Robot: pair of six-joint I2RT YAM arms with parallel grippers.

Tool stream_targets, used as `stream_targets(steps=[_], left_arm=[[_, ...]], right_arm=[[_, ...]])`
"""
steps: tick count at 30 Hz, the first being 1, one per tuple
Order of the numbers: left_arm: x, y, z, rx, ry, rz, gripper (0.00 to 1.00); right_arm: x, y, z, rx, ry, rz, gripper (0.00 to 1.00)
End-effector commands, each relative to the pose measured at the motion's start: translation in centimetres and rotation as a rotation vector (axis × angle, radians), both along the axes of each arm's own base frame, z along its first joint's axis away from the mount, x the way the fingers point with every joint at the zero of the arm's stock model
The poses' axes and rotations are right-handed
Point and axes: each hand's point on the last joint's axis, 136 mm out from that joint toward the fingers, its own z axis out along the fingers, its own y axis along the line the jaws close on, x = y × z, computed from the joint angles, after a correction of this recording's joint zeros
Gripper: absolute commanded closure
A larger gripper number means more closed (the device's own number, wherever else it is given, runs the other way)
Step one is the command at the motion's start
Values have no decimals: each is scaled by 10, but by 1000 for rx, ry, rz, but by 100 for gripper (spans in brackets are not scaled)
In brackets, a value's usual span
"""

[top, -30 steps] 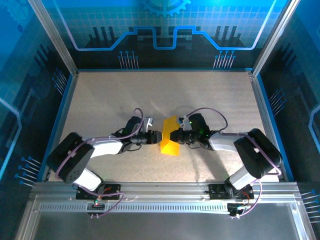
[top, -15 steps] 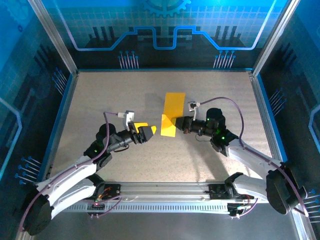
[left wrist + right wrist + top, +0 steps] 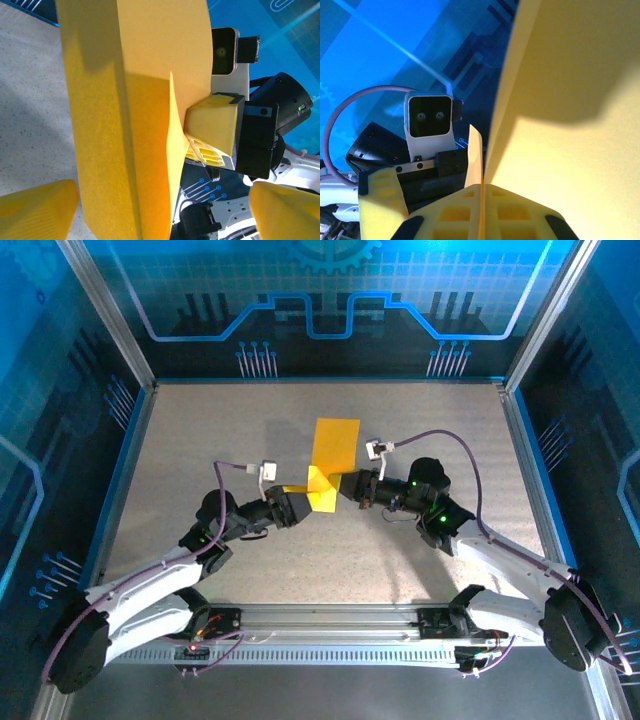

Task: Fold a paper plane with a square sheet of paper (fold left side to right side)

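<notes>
The square sheet of paper point(image 3: 333, 445) is yellow-orange and folded into a long strip, held up off the table and leaning away. My right gripper point(image 3: 345, 486) is shut on its near right edge; in the right wrist view the paper point(image 3: 570, 125) rises from between the closed right gripper point(image 3: 482, 220). My left gripper point(image 3: 303, 501) is open at the strip's lower left corner. In the left wrist view the paper point(image 3: 125, 125) stands between the wide-apart fingertips point(image 3: 35, 210) of the left gripper point(image 3: 160, 220), touching neither.
The speckled beige table point(image 3: 200, 440) is bounded by blue side rails and a dark back wall. The two wrists face each other closely across the paper; the left wrist's camera housing point(image 3: 430, 117) sits just beyond the strip.
The left gripper has opened and moved up, so its jaws now flank the paper's lower corner. The right gripper has shifted the paper slightly left and farther away.
</notes>
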Motion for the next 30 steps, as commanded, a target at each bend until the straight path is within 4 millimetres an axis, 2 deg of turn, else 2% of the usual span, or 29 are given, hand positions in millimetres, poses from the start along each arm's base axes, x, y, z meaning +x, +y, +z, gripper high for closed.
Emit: stream_targets(steps=[1, 15, 21, 25, 28, 30], left_arm=[[-5, -8, 21, -31, -51, -40, 17], [1, -6, 22, -42, -28, -7, 72], [2, -3, 16, -18, -7, 12, 91], [3, -2, 8, 27, 16, 21, 96], [5, 2, -2, 121, 28, 44, 99], [7, 5, -15, 246, 46, 60, 100]], right_arm=[[-1, 4, 25, 47, -56, -5, 97], [-1, 7, 11, 26, -24, 6, 88], [-4, 3, 8, -8, -34, 3, 78], [-3, -11, 2, -92, -43, -47, 64], [2, -34, -15, -244, -18, -141, 56], [6, -58, -32, -400, 8, -236, 50]])
